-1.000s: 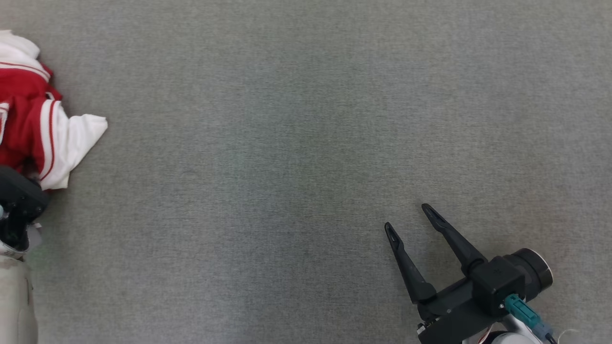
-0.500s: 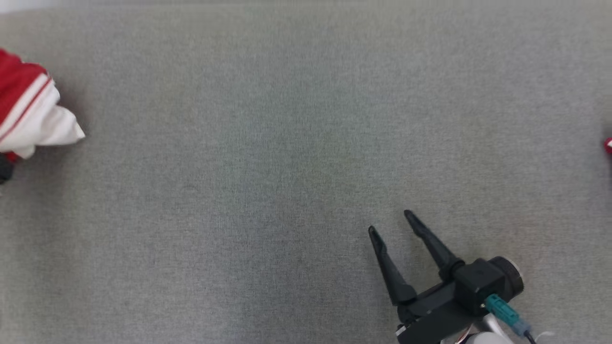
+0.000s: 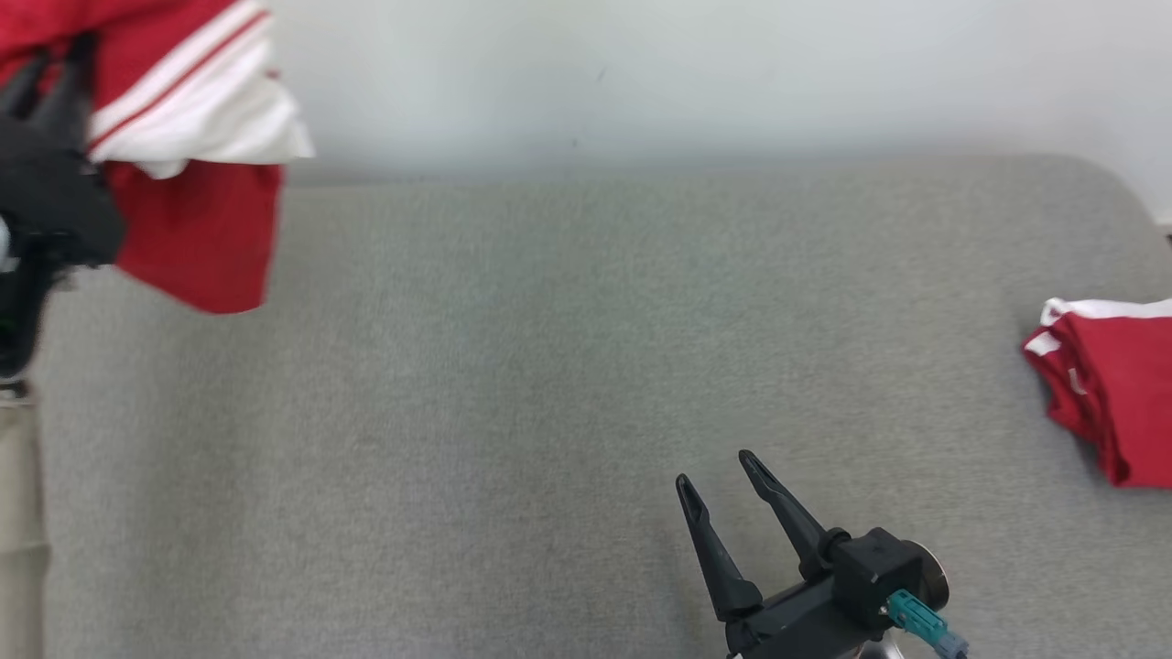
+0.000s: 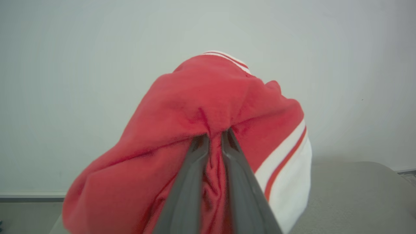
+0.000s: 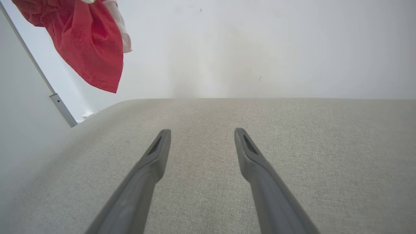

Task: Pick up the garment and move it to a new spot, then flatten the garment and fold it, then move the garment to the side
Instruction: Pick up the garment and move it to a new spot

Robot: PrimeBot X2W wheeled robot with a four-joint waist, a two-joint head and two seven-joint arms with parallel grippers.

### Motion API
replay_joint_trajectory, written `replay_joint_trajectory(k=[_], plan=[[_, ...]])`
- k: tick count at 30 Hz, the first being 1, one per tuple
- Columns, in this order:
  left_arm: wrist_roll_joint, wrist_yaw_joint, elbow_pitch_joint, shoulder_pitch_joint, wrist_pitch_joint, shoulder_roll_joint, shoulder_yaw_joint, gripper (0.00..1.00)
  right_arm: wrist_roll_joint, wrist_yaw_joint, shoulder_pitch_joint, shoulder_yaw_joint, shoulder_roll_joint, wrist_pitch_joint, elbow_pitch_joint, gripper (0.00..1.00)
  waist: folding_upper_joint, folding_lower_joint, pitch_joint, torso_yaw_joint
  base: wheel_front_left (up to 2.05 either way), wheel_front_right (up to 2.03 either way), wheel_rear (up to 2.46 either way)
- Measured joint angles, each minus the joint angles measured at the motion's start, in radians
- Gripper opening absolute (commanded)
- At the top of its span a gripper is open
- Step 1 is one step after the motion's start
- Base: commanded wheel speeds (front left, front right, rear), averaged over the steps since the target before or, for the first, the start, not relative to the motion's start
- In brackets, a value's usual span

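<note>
A red garment [image 3: 197,229] with white, red-striped trim hangs in the air at the upper left of the head view, clear of the grey padded surface [image 3: 549,366]. My left gripper [image 3: 53,71] is shut on a bunched fold of it. In the left wrist view the fingers [image 4: 191,182] pinch red cloth at the gripper's tips [image 4: 215,136], and the garment [image 4: 211,94] drapes over them. My right gripper [image 3: 716,469] stands open low over the surface, nothing between its fingers. In the right wrist view the right gripper [image 5: 201,133] is open too, with the garment [image 5: 87,48] hanging at the upper left.
A second red garment [image 3: 1112,384], folded, lies at the right edge of the surface. A white wall [image 3: 641,73] stands behind the surface's rounded far edge. A grey metal bar [image 5: 58,104] slants at the left of the right wrist view.
My left gripper has shut on the garment and lifted it off the surface. The head camera has tilted up, bringing the wall and the folded garment into view.
</note>
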State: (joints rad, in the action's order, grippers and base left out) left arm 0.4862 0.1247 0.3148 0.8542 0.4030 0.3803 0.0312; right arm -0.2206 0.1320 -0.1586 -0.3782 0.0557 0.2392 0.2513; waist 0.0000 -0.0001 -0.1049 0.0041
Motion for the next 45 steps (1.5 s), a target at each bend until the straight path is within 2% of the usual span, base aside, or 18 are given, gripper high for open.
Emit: replay_joint_trajectory(k=[7, 14, 21, 27, 28, 29, 30, 36, 40, 45], plan=[[0.056, 0.004, -0.146, -0.019, 0.037, -0.09, -0.135, 0.0, -0.006, 0.0, 0.02, 0.02, -0.003, 0.014, 0.017, 1.0, 0.0, -0.0001, 0.077, -0.067, 0.0, 0.0, 0.0], [0.067, 0.006, -0.184, -0.106, 0.007, -0.156, -0.252, 0.0, 0.002, 0.0, 0.027, 0.041, -0.004, 0.018, 0.009, 1.0, -0.0001, 0.0, 0.091, -0.172, 0.0, 0.0, 0.0], [0.116, 0.006, -0.11, -0.164, -0.075, -0.227, -0.316, 0.0, 0.021, 0.0, 0.027, 0.072, -0.004, 0.018, -0.001, 1.0, 0.0, 0.0001, 0.056, -0.293, 0.0, 0.0, 0.0], [0.083, 0.006, 0.059, -0.223, -0.165, -0.237, -0.37, 0.0, 0.02, 0.0, 0.026, 0.076, -0.004, 0.018, -0.01, 1.0, 0.0001, 0.0002, 0.001, -0.36, 0.0, 0.0, 0.0], [0.052, 0.006, 0.088, -0.232, -0.188, -0.228, -0.39, 0.4, 0.02, 0.0, 0.027, 0.076, -0.004, 0.018, -0.012, 1.0, 0.0001, 0.0003, -0.009, -0.368, 0.0, 0.0, 0.0], [0.027, 0.006, 0.122, -0.241, -0.217, -0.222, -0.402, 0.55, 0.02, 0.0, 0.027, 0.076, -0.004, 0.019, -0.013, 1.0, 0.0001, 0.0003, -0.017, -0.374, 0.0, 0.0, 0.0], [0.013, 0.003, 0.151, -0.252, -0.238, -0.222, -0.409, 1.0, 0.019, 0.0, 0.027, 0.076, -0.004, 0.02, -0.013, 1.0, 0.0001, 0.0003, -0.025, -0.38, 0.0, 0.0, 0.0], [-0.002, -0.002, 0.24, -0.317, -0.41, -0.251, -0.421, 1.0, 0.023, 0.0, 0.035, 0.1, -0.005, 0.021, -0.009, 1.0, 0.0001, 0.0003, -0.046, -0.372, 0.0, 0.0, 0.0], [0.003, -0.028, 0.229, -0.372, -0.556, -0.258, -0.386, 1.0, 0.036, 0.0, 0.039, 0.136, -0.005, 0.021, -0.009, 1.0, 0.0002, 0.0003, -0.04, -0.34, 0.0, 0.0, 0.0], [0.011, -0.057, 0.184, -0.472, -0.63, -0.244, -0.344, 1.0, 0.058, 0.0, 0.057, 0.165, -0.001, 0.015, -0.008, 1.0, 0.0002, 0.0002, -0.006, -0.288, 0.0, 0.0, 0.0]])
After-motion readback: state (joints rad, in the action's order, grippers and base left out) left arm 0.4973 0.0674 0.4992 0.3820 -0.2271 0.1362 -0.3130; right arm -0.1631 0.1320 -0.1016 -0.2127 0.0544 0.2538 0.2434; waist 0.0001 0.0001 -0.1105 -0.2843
